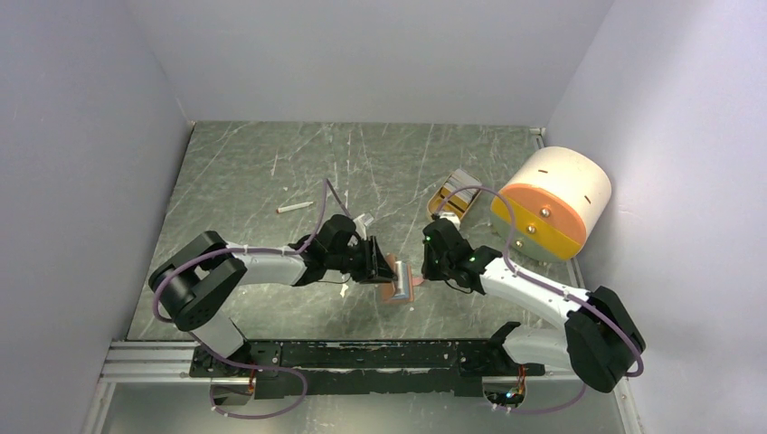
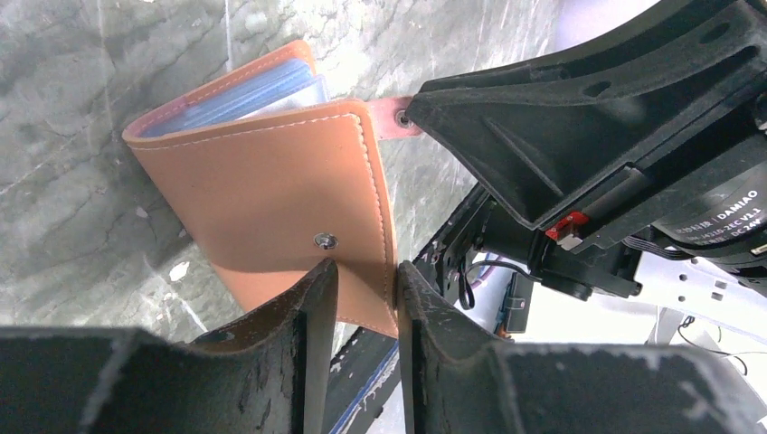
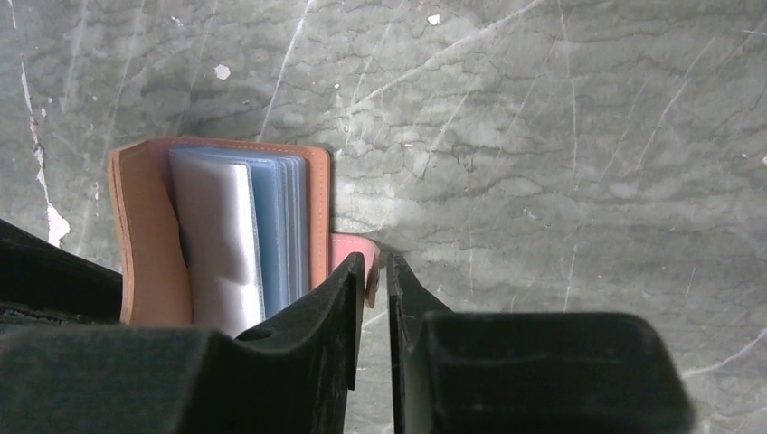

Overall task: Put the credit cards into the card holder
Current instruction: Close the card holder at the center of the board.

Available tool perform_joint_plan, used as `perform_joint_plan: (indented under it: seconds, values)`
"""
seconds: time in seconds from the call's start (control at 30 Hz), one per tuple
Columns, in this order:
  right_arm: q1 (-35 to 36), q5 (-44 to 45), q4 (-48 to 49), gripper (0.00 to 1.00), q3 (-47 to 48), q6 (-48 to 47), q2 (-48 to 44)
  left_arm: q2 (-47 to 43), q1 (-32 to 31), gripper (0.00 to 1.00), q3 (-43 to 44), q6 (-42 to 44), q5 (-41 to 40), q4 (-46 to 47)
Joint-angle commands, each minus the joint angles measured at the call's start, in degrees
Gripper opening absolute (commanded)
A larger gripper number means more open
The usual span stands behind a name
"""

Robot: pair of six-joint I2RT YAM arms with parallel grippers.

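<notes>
Card holder [image 2: 271, 181]: brown leather, at centre of the top view, between the two arms on the grey marbled tabletop [image 3: 561, 136]. It stands partly open, spine edge to the left of the right wrist view, with clear and blue-tinted sleeves [image 3: 271, 226] fanned inside.

Left claw [image 2: 364, 271]: fingers parted around the lower edge of the front cover, just right of the metal snap button [image 2: 325, 240].

Right claw [image 3: 375, 262]: fingers nearly together, with a gap left around the pink closure strap [image 3: 348, 249] that sticks out past the cover's right edge.

Clearance: bare tabletop above and to the right of the holder in the right wrist view. In the top view a tan tray [image 1: 449, 201] sits at upper right beside a cream-and-orange cylinder [image 1: 552, 201]; pale flat items in it are too small to identify. A white stick [image 1: 294, 207] lies upper left, well apart from the holder
</notes>
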Motion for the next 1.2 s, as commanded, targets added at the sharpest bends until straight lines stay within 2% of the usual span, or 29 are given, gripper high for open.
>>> perform_joint_plan:
  seconds: [0.0,0.07,0.27,0.6,0.73,0.83,0.97,1.17]
  values:
    - [-0.52,-1.48,1.57,0.18,-1.01,-0.91,0.82,0.59,-0.34,0.35,0.96,1.53,0.32,0.20]
    - [-0.53,-1.91,1.66,0.18,-1.26,-0.70,0.43,-0.19,-0.29,0.38,1.20,2.15,-0.61,-1.03]
    - [-0.60,-1.72,1.19,0.29,-1.55,-0.24,-0.80,-0.47,-0.20,0.41,4.84,4.38,-1.76,-5.89]
    - [-0.96,-1.66,0.71,0.30,-2.08,-0.21,-3.60,-0.75,0.05,0.44,7.72,6.55,-2.12,-9.06]
    - [-1.13,-1.37,0.05,0.31,-1.78,-0.35,-5.15,-1.38,0.55,0.40,7.56,7.01,-3.76,-10.43]
    - [-1.14,-1.70,-0.52,0.31,-1.20,-0.41,-5.90,-1.68,1.46,0.33,7.68,7.12,-5.84,-13.04]
    - [-1.14,-2.78,-1.40,0.31,0.01,-0.60,-7.15,-2.34,2.08,0.27,7.98,8.03,-8.30,-15.03]
    - [-1.14,-9.91,1.92,0.29,0.25,0.12,-10.09,0.79,2.35,0.24,10.42,9.92,-8.00,-16.11]
